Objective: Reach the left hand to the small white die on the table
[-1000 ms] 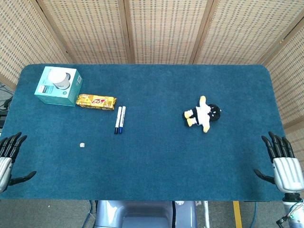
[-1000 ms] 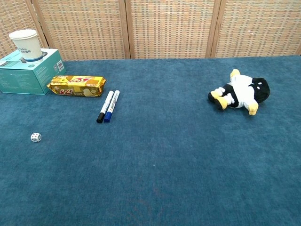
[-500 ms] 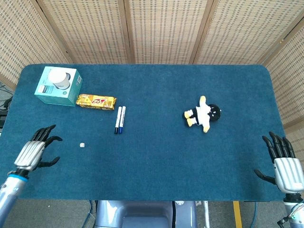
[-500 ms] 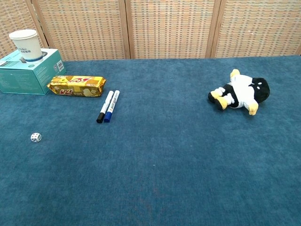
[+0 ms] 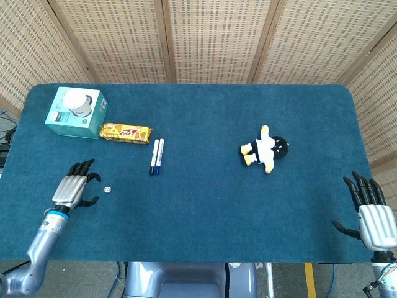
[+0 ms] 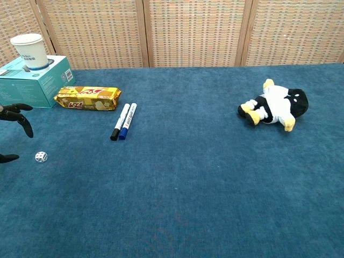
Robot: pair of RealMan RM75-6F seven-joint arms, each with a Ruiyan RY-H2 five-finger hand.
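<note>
The small white die (image 5: pixel 107 189) (image 6: pixel 41 157) lies on the blue table (image 5: pixel 205 211), left of centre toward the front. My left hand (image 5: pixel 74 188) hovers just to its left with fingers spread and nothing in it; in the chest view only its dark fingertips (image 6: pixel 16 115) show at the left edge, above and beside the die. A short gap separates hand and die. My right hand (image 5: pixel 372 214) is open at the table's front right corner, far from the die.
Two marker pens (image 5: pixel 156 156) lie side by side right of the die. A yellow snack packet (image 5: pixel 126 133) and a teal box (image 5: pixel 73 113) with a paper cup (image 6: pixel 29 49) on it stand behind. A plush penguin (image 5: pixel 265 149) lies at right.
My left hand has moved from the table's left edge rightward and forward, ending close beside the die. The right hand has stayed put.
</note>
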